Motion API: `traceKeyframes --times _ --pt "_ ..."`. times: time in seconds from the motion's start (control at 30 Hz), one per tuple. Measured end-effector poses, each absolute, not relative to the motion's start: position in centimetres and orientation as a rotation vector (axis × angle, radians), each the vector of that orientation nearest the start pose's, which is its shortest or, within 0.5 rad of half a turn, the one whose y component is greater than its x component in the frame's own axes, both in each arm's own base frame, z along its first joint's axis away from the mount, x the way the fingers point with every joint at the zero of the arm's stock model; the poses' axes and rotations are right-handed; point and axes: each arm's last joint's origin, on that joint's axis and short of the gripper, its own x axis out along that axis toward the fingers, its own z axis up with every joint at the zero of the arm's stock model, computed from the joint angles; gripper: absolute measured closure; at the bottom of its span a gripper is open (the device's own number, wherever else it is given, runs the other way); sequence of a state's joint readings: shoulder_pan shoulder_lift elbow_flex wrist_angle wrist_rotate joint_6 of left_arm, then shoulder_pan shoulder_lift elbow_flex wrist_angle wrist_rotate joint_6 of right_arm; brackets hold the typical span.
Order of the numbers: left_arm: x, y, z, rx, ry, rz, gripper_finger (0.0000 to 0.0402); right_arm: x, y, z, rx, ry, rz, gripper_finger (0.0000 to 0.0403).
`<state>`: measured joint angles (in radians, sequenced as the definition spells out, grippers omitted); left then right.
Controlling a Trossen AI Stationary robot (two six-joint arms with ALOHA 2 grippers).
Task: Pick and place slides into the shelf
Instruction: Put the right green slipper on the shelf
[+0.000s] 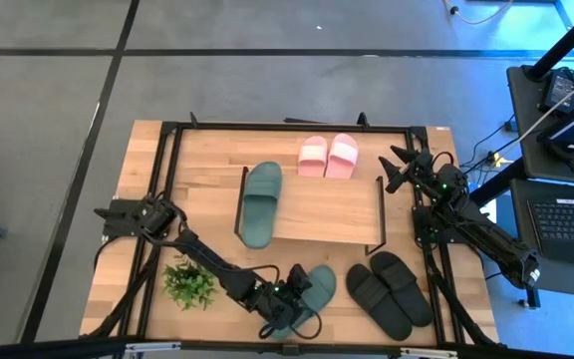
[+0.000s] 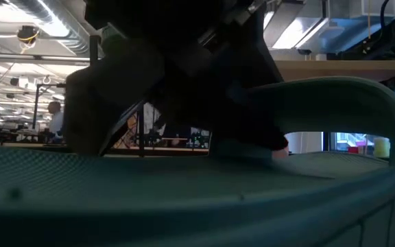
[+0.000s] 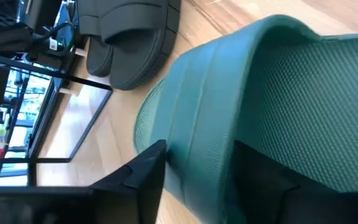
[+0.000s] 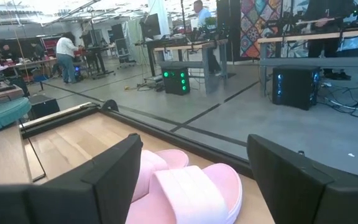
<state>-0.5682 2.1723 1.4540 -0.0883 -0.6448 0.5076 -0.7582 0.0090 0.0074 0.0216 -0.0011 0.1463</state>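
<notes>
Three pairs of slides sit on the wooden surface (image 1: 147,175). One green slide (image 1: 261,202) lies on the left end of the shelf (image 1: 327,209), its heel at the shelf's front edge. The second green slide (image 1: 312,289) lies on the surface near the front edge, just left of the black pair (image 1: 389,290), which rests side by side at the front right. The pink pair (image 1: 327,156) sits together behind the shelf, near the back edge. The left claw (image 1: 289,314) is down at the front green slide; in its wrist view the two dark fingers (image 3: 143,180) straddle the edge of the wide green strap (image 3: 216,124), one on each side, close against it but not clearly clamped, so whether it has a firm hold cannot be told. The right claw (image 1: 397,168) hovers at the right end of the shelf, beside the pink pair, with its fingers (image 4: 114,174) spread wide and nothing between them. A small potted plant (image 1: 189,282) stands at the front left of the surface, near the left arm.
</notes>
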Motion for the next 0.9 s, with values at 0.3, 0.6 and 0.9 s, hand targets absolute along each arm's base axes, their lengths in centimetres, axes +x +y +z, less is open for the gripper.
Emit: traceKeyframes --times 0.3,0.6,0.9 --pt "39.5 -23.0 14.0 0.866 0.67 -0.07 0.0383 7.1 -6.7 16.7 0.132 -0.074 -0.754 0.0111" --pt "39.0 -23.0 14.5 0.787 0.7 -0.03 0.0396 7.1 -6.7 16.7 0.133 -0.075 -0.754 0.0111" --pt "36.6 -22.5 21.5 0.572 0.638 0.027 0.0399 7.1 -6.7 16.7 0.133 -0.075 -0.754 0.0111"
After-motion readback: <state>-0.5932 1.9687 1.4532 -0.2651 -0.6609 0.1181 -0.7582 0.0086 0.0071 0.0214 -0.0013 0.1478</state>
